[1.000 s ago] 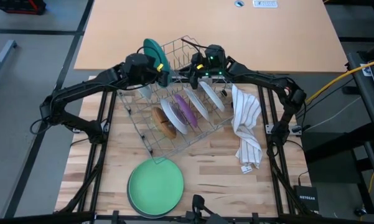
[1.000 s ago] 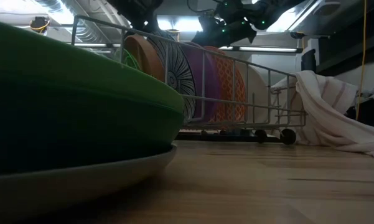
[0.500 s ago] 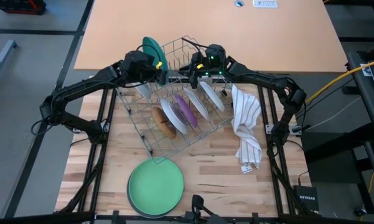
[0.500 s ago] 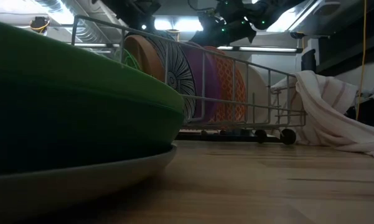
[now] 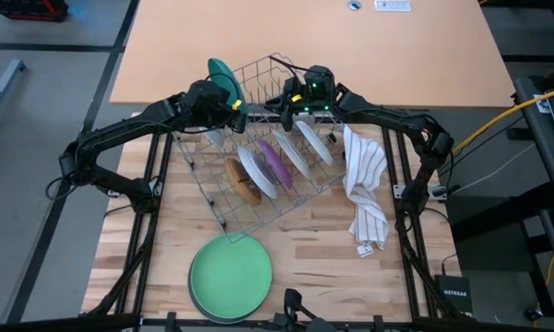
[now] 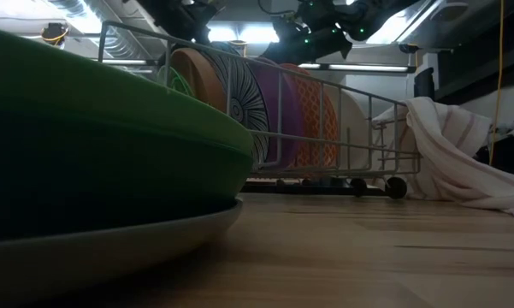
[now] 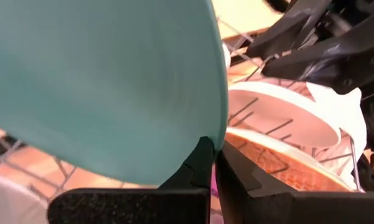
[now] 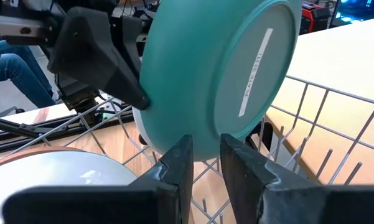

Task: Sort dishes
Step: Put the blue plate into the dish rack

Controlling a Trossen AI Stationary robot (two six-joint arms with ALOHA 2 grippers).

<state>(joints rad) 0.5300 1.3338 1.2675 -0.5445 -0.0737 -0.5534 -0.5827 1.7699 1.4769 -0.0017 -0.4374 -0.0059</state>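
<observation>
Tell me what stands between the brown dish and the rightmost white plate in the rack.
High view: between the brown dish and white plate stand a white, a purple and another white dish.

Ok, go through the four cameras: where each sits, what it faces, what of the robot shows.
High: overhead, looking down on table, rack, green plate; both arms show.
Low: table height, past the green plate to the rack; arms overhead.
Left wrist: on the left arm; left gripper shut on the teal plate.
Right wrist: on the right arm; right gripper below the teal plate.
Both wrist views share the teal plate.
</observation>
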